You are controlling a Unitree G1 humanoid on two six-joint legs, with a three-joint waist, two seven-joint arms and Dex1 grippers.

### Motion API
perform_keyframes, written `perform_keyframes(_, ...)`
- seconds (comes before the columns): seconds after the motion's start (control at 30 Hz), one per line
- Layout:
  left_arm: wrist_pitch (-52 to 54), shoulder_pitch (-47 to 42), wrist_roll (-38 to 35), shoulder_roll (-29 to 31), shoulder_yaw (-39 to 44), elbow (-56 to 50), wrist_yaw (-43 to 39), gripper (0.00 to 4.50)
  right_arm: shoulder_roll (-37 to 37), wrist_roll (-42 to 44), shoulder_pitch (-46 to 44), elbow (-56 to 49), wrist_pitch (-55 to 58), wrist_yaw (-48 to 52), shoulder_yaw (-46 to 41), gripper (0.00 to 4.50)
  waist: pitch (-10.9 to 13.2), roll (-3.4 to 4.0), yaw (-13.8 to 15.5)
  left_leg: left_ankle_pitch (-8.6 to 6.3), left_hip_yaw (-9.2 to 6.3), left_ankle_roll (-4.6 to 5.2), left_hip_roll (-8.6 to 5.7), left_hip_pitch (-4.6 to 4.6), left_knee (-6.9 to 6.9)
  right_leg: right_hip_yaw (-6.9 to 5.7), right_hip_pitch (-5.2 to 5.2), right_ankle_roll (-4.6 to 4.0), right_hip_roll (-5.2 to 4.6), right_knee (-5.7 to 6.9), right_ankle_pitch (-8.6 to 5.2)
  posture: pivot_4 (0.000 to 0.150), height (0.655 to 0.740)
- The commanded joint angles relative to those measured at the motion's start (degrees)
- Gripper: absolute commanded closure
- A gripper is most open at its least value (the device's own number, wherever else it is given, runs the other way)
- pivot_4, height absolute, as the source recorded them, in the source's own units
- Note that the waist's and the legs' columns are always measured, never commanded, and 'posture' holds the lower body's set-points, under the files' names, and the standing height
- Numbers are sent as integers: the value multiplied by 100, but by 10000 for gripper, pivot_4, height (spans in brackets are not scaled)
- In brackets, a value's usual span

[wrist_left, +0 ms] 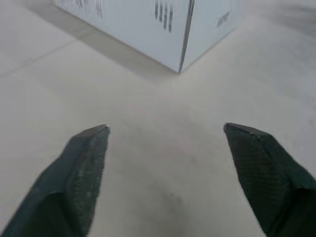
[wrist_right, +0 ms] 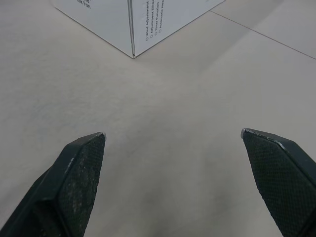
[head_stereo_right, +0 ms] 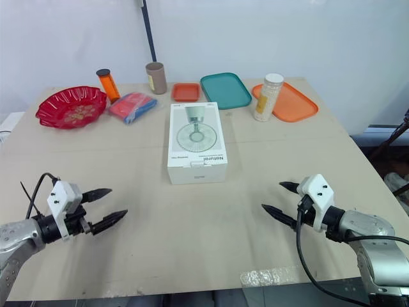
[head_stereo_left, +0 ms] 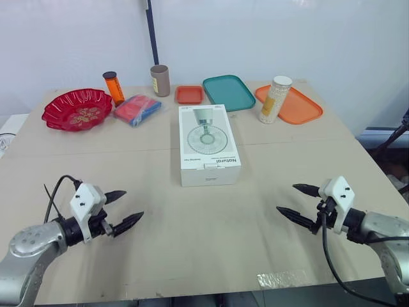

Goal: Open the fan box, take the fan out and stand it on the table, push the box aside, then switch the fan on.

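Observation:
The white fan box (head_stereo_left: 208, 144) lies flat and closed in the middle of the table, a fan drawing on its lid. My left gripper (head_stereo_left: 128, 208) hovers open over the table near the front left, well short of the box. My right gripper (head_stereo_left: 295, 201) is open too, at the front right, pointing toward the box from a distance. A near corner of the fan box (wrist_left: 180, 34) shows ahead of the left gripper's fingertips (wrist_left: 91, 148). Another corner of the fan box (wrist_right: 132, 29) lies beyond the right gripper's fingertips (wrist_right: 86, 153). Nothing is between either pair of fingers.
Along the back edge stand a red bowl (head_stereo_left: 77, 109), an orange bottle (head_stereo_left: 114, 87), a blue and red packet (head_stereo_left: 137, 109), a brown cup (head_stereo_left: 160, 80), a small orange tray (head_stereo_left: 189, 94), a teal tray (head_stereo_left: 228, 92), an orange tray (head_stereo_left: 300, 105) and a white jar (head_stereo_left: 275, 99). Tape (head_stereo_left: 281, 278) marks the front edge.

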Motion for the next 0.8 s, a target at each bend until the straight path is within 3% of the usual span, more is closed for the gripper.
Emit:
perform_keyframes(0.03, 53, -501, -126, 160, 168, -66, 55, 16703, 26, 53, -137, -156, -48, -73, -55, 0, 0, 0, 0, 0, 0, 0, 0, 0, 0, 0, 0, 0, 0, 0, 0, 1500, 7255)
perform_keyframes(0.23, 322, -1804, -225, -17, -117, 303, 406, 36501, 66, 54, -216, -269, 32, -166, 17, 0, 0, 0, 5, 0, -1, -1, 0, 0, 0, -1, 0, -1, 1, 2, 1, 1500, 7255)
perform_keyframes(0.33, 496, -2330, -215, -163, -362, 410, 517, 36501, 85, 78, -234, -344, 50, -215, 18, 0, 1, -3, 7, 1, -3, -1, -3, -1, 8, -3, 4, 3, -1, 0, 4, 1500, 7255)
perform_keyframes(0.43, 687, -3021, -91, -404, -748, 707, 690, 44570, 115, 76, -268, -413, 67, -277, 28, 0, 1, -4, 5, 0, -7, -3, -4, -9, 12, -8, 0, 3, -2, 1, 5, 1500, 7255)
perform_keyframes(0.8, 808, -4493, 673, -1352, -1852, 1823, 1142, 44570, 216, 17, -425, -456, 73, -446, 198, 0, 3, -6, 6, 0, -16, -3, -6, -23, 31, -16, -3, 5, -1, 3, 7, 1500, 7255)
